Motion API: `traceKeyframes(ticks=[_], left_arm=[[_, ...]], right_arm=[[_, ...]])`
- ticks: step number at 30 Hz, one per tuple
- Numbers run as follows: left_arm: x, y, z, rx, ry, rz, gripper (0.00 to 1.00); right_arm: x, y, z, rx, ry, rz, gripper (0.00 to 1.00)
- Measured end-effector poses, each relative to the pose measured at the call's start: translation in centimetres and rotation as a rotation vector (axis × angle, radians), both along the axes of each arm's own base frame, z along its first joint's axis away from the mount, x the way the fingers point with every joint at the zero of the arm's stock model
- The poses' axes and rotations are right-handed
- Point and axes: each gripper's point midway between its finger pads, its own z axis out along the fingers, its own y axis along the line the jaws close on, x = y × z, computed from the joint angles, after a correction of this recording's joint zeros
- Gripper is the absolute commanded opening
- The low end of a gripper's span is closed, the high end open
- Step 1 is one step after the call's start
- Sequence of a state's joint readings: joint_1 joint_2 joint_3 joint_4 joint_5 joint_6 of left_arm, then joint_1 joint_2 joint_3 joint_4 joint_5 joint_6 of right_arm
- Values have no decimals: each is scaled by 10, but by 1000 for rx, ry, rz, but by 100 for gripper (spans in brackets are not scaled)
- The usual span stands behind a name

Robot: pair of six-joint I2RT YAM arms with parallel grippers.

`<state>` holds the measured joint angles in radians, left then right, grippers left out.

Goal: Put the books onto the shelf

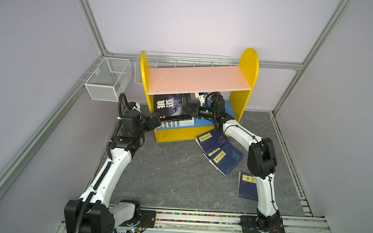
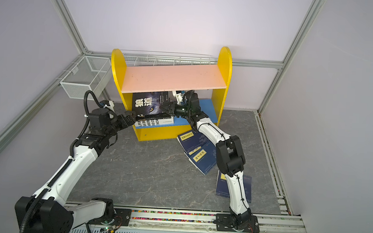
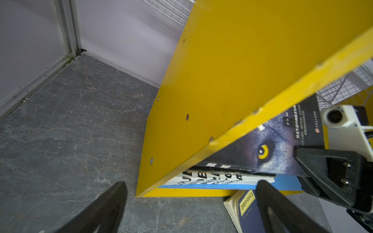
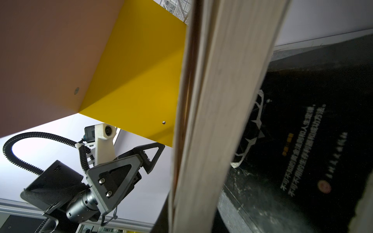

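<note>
Lilac walls (image 1: 188,16), grey marbled floor (image 1: 172,172), aluminium framing (image 1: 90,18)

Our robot up close: the left arm (image 1: 119,161) and right arm (image 1: 263,194) wear glossy white shells between boxy black joints. We see a ribbed black conduit (image 1: 96,182) along the left arm and a thin black cable (image 1: 271,190) tied down along the right. The left gripper (image 3: 191,183) has matte black triangular fingers (image 4: 113,179), each fixed with two silver screws (image 4: 103,180). A white camera mount (image 4: 104,141) sits beside them.
</note>
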<state>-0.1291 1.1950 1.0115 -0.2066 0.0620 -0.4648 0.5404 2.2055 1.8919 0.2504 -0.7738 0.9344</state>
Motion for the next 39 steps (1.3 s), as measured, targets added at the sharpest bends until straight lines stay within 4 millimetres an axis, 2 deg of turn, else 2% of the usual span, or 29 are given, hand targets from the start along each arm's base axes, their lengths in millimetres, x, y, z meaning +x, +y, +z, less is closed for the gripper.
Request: traceKeyframes(ticks=[4,11,19,27,33,39], left_arm=[[5,-1,-5,0,5,0,100],[14,-1,-9,-7,1,1,100],[19,-3,-11,-18,-2,-3,100],[20,-3,-9,-27,-9,-2,100],[22,-3,-11,-32,-7,-1,100],[32,-4,-25,-33,23,1,100]], right_arm=[[3,1,-5,-7,7,-1,8],[10,0,-28,-30,58,-2,8],[9,0,-26,-15,83,5,8],[8,-3,-11,51,108,32,8],[8,-5,-20,25,134,34,8],[5,-5,-26,7,147,42,8]])
